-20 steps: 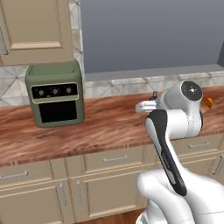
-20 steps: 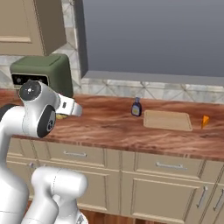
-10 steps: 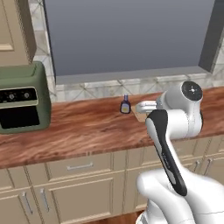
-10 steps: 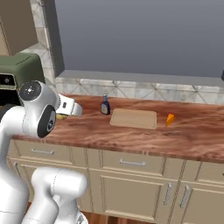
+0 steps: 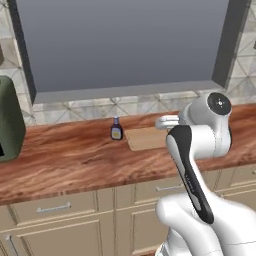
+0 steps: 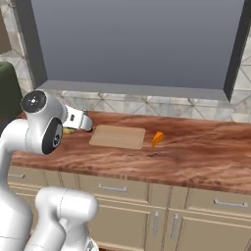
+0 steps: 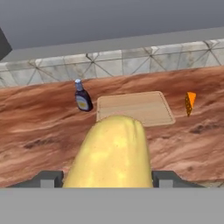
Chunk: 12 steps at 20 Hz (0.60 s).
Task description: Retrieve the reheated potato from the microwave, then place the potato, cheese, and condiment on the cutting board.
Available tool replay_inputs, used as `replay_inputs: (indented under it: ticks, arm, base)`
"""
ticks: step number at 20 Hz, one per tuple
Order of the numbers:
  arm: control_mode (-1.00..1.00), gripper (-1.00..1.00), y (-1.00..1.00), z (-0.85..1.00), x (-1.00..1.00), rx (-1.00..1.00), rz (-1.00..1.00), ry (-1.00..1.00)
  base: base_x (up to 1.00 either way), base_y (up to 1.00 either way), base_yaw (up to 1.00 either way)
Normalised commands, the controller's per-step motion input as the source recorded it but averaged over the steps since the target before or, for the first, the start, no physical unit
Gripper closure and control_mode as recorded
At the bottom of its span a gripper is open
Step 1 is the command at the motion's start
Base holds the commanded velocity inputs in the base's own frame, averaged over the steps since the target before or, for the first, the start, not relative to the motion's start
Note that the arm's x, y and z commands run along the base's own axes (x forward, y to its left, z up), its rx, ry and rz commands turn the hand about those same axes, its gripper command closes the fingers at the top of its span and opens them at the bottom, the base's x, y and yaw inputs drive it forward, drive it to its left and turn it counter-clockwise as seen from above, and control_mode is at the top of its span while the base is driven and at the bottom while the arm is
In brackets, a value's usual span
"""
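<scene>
A long reddish wood counter (image 5: 75, 160) runs beneath a grey-framed window (image 5: 125, 45), with a green toaster oven (image 5: 9, 120) at its left end. The bare cutting board (image 7: 133, 108) lies mid-counter, the condiment (image 7: 82, 97) just left of it, the cheese (image 7: 190, 103) apart on its right. The gripper (image 7: 109, 178) is clamped on the potato (image 7: 111, 151), above the counter's front.

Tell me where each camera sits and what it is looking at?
Left base view: behind the arm's left, facing the counter; white arm lower right, condiment beside cutting board.
Right base view: behind its right; arm lower left, cheese right of the board.
Hand view: on the hand, fingers gripping the potato.
All show the board.
</scene>
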Motion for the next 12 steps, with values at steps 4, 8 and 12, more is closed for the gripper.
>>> replay_inputs:
  ticks: [4,8,12]
  arm:
    - [1.0,1.0,0.0,0.0,0.0,0.0,0.0,0.0]
    - [1.0,1.0,0.0,0.0,0.0,0.0,0.0,0.0]
    - [1.0,1.0,0.0,0.0,0.0,0.0,0.0,0.0]
  base:
    - [0.49,-0.54,0.0]
    - [0.46,-0.32,0.0]
    - [0.49,-0.15,-0.01]
